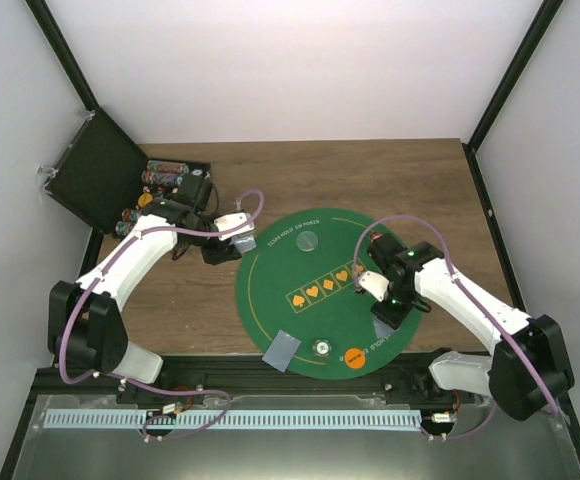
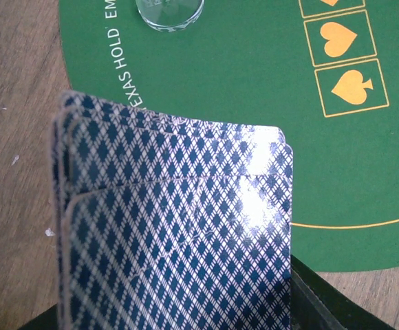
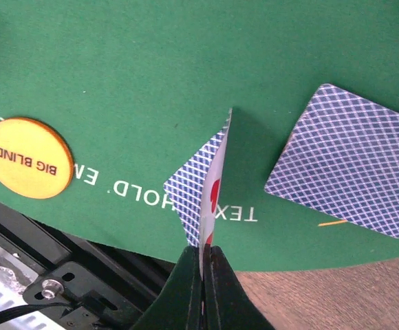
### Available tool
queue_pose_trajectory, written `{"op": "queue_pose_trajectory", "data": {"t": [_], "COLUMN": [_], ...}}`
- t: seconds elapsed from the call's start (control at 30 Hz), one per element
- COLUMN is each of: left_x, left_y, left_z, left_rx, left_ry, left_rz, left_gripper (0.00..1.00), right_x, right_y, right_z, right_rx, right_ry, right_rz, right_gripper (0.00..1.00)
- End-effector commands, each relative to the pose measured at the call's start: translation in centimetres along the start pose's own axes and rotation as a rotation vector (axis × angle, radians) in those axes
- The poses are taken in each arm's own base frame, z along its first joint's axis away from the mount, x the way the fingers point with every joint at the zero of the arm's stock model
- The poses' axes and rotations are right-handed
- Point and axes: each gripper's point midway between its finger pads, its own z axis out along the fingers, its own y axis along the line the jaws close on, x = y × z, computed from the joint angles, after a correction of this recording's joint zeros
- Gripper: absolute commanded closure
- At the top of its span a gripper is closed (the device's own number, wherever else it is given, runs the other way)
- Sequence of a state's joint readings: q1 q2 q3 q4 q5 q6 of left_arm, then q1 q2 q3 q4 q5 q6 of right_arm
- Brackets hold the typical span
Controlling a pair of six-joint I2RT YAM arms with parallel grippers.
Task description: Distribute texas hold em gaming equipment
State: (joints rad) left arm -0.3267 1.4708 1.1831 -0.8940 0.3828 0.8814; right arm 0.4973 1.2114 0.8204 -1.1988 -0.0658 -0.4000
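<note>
the right gripper [image 3: 201, 256] is pinching a single card [image 3: 210, 182] on edge over the green mat [image 3: 151, 62], near the face-down card [image 3: 344, 161]; left gripper [image 1: 228, 245] grips the deck [image 2: 179, 234]. I'd tip it flat before letting go so it lands beside that one

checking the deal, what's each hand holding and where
Left hand: fanned cards, by their lower end. Right hand: one card, pinched by a corner.
</note>
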Motion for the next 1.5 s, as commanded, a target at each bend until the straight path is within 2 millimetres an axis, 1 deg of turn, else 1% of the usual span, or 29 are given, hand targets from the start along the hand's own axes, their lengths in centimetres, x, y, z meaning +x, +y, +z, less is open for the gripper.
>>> {"op": "queue_pose_trajectory", "data": {"t": [0.0, 0.13, 0.2, 0.3, 0.5, 1.03, 1.23, 1.47], "left_x": [-0.8, -0.9, -0.9, -1.0, -1.1, -1.3, -1.2, -1.2], "left_y": [0.1, 0.2, 0.2, 0.2, 0.3, 0.5, 0.4, 0.4], "left_z": [-0.6, -0.7, -0.8, -0.8, -0.8, -0.7, -0.7, -0.7], "left_rx": [-0.008, -0.01, -0.012, -0.012, -0.013, -0.009, -0.007, -0.007], "left_ry": [-0.035, -0.038, -0.037, -0.04, -0.04, -0.04, -0.037, -0.038], "left_rz": [0.006, 0.009, 0.011, 0.013, 0.013, 0.011, 0.011, 0.013], "left_gripper": [0.48, 0.48, 0.48, 0.48, 0.48, 0.48, 0.48, 0.47], "right_x": [-0.2, 0.7, 1.0, 1.3, 0.6, 0.9, 0.3, 0.7], "right_y": [-1.5, -2.8, -3.4, -3.7, -4.4, -5.4, -6.0, -7.2], "right_z": [0.1, 0.9, 0.9, 0.8, 0.7, 0.1, -0.2, 0.7], "right_rx": [0.055, 0.106, 0.127, 0.148, 0.176, 0.206, 0.22, 0.245], "right_ry": [-0.02, 0.026, 0.037, 0.049, 0.03, 0.015, 0.001, 0.02], "right_rz": [0.003, 0.018, 0.032, 0.016, -0.013, 0.001, 0.011, 0.026], "right_gripper": [0.99, 0.99, 0.99, 0.99, 0.99, 0.99, 0.99, 0.99]}}
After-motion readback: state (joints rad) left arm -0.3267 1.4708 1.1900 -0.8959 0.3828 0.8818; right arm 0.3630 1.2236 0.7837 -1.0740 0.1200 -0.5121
